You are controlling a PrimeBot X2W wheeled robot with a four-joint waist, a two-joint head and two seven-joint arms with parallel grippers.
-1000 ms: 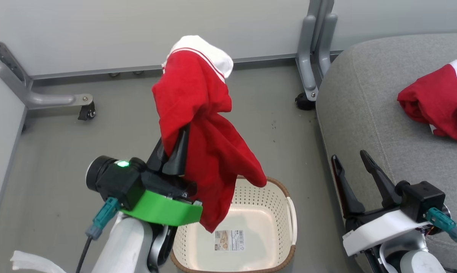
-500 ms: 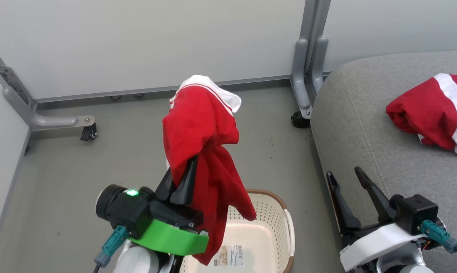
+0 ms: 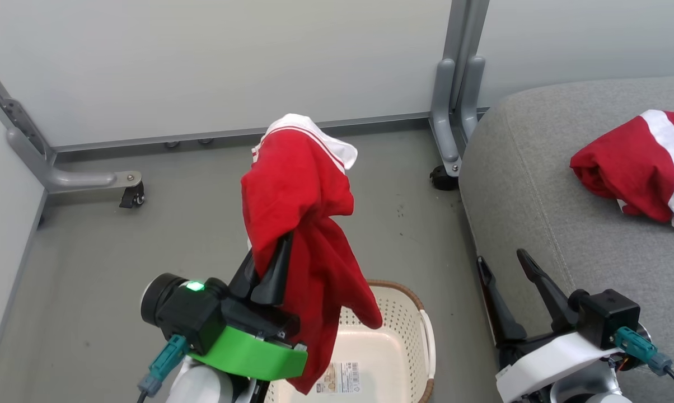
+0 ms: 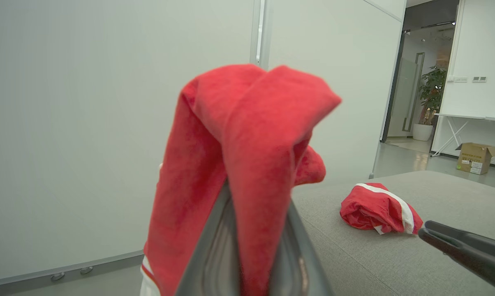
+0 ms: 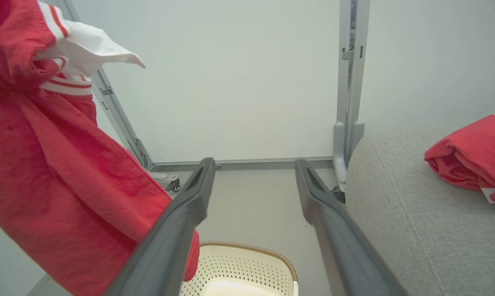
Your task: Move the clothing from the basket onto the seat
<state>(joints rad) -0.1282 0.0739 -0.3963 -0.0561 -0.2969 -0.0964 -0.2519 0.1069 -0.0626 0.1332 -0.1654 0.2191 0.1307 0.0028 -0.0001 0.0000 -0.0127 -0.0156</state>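
My left gripper [image 3: 270, 252] is shut on a red garment with white trim [image 3: 300, 224], held up high above the basket [image 3: 398, 336]; the cloth drapes over the fingers and its lower end hangs toward the basket's inside. The left wrist view has the same red garment [image 4: 247, 156] bunched over the closed fingers. A second red garment with a white stripe [image 3: 639, 168] lies crumpled on the grey seat [image 3: 538, 184], also the red garment [image 4: 375, 207] on the seat [image 4: 436, 255]. My right gripper [image 3: 505, 263] is open and holds nothing, beside the seat's edge; its fingers [image 5: 190, 205] frame the basket [image 5: 247, 267].
Grey metal frame legs with castors [image 3: 130, 193] [image 3: 449, 162] stand on the grey floor against the pale wall panels. The basket bottom carries a label [image 3: 342, 375]. A cardboard box [image 4: 475, 156] and a plant sit far off in the left wrist view.
The camera tilted up over the second. The held garment stays in my left gripper and barely shifted in the last half second. My right gripper drifted slightly left.
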